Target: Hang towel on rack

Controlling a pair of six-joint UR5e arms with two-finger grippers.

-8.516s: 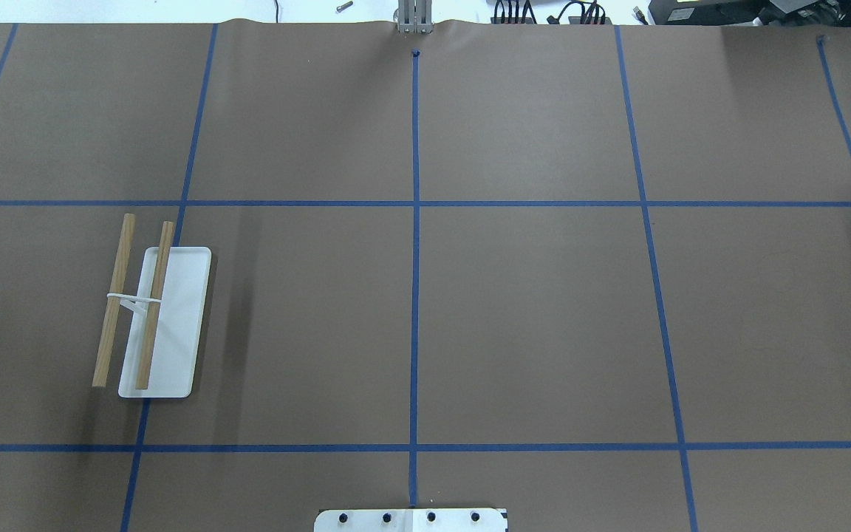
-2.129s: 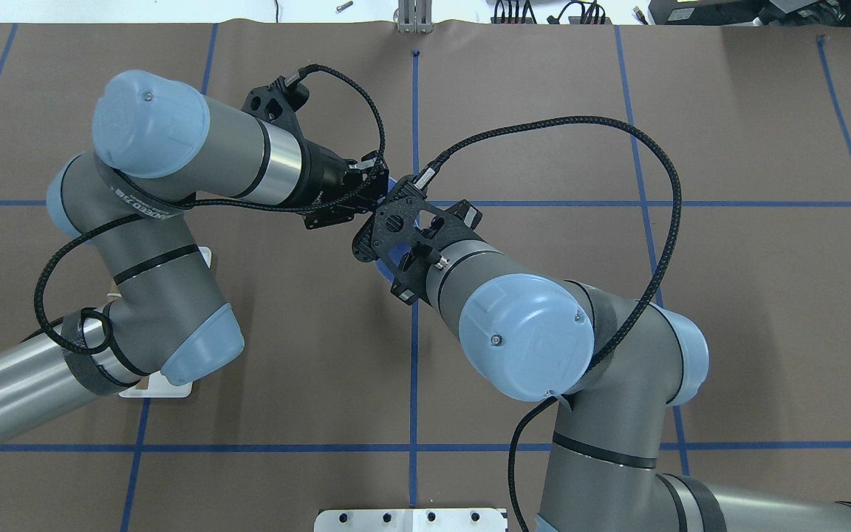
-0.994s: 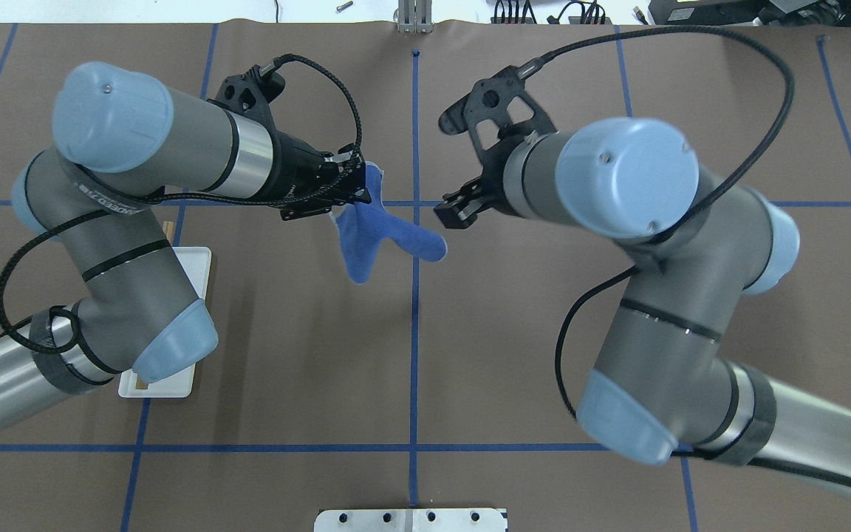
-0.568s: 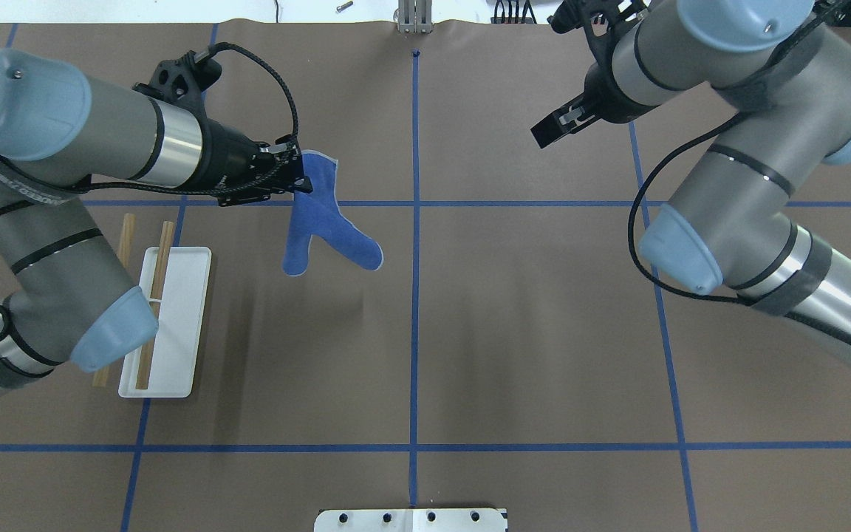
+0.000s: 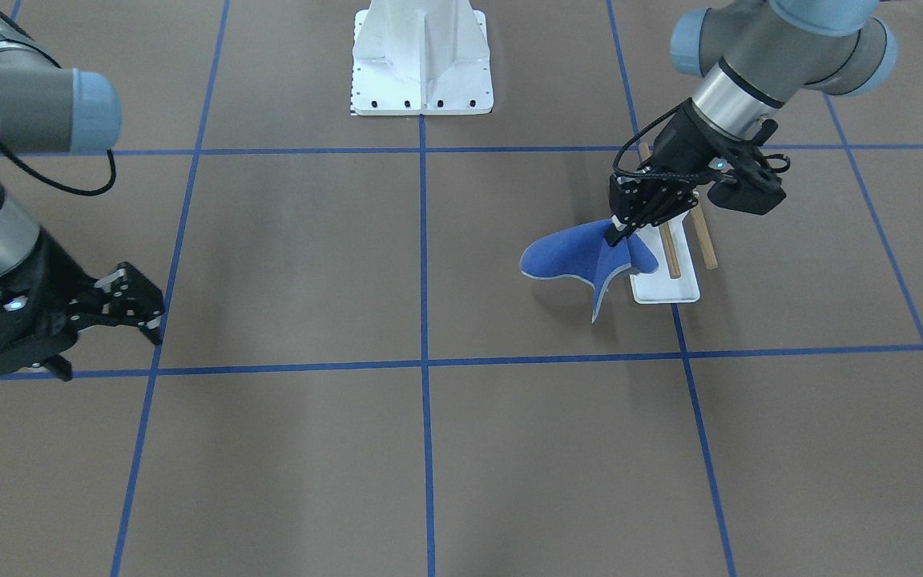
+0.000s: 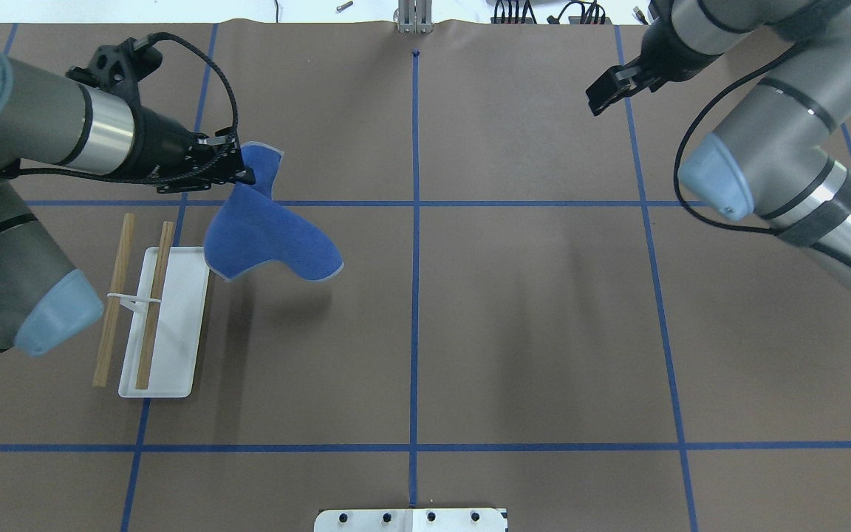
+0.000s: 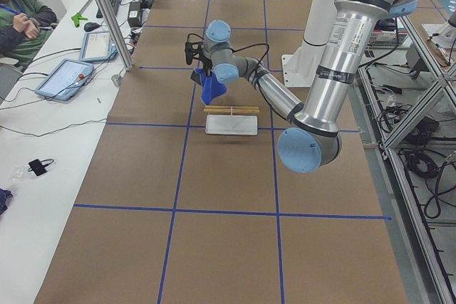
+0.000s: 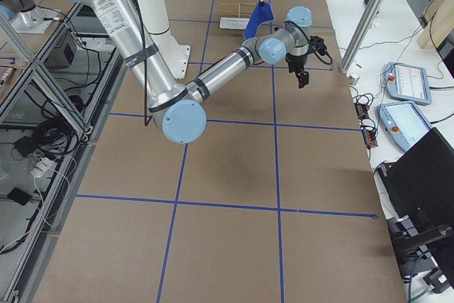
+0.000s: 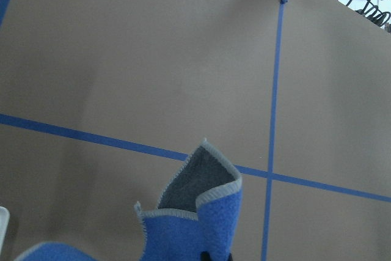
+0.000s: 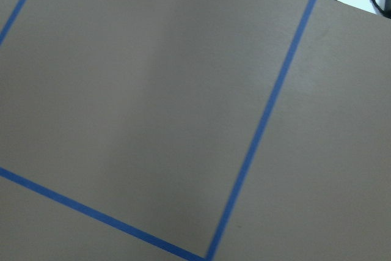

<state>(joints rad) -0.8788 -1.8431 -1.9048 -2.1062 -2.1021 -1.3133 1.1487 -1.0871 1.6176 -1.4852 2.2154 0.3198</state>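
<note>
The blue towel (image 6: 270,236) hangs in the air from my left gripper (image 6: 244,174), which is shut on its upper corner. It hangs just right of the rack (image 6: 174,325), level with the rack's far end, and does not touch the two wooden dowels (image 6: 124,295). The front view shows the left gripper (image 5: 618,232), the towel (image 5: 574,252) and the rack (image 5: 674,272). The left wrist view shows the towel's folded corner (image 9: 195,212) with its grey side. My right gripper (image 6: 603,92) is open and empty at the table's far right, also seen in the front view (image 5: 137,308).
The white bolted pedestal (image 5: 421,56) stands at the table's near middle edge, by the robot. Blue tape lines divide the brown table cover (image 6: 529,318). Cables and boxes lie past the far edge. An operator sits beside the table in the left exterior view (image 7: 21,12).
My left gripper has carried the towel left toward the rack. My right arm has let go of the towel and drawn back to the far right.
</note>
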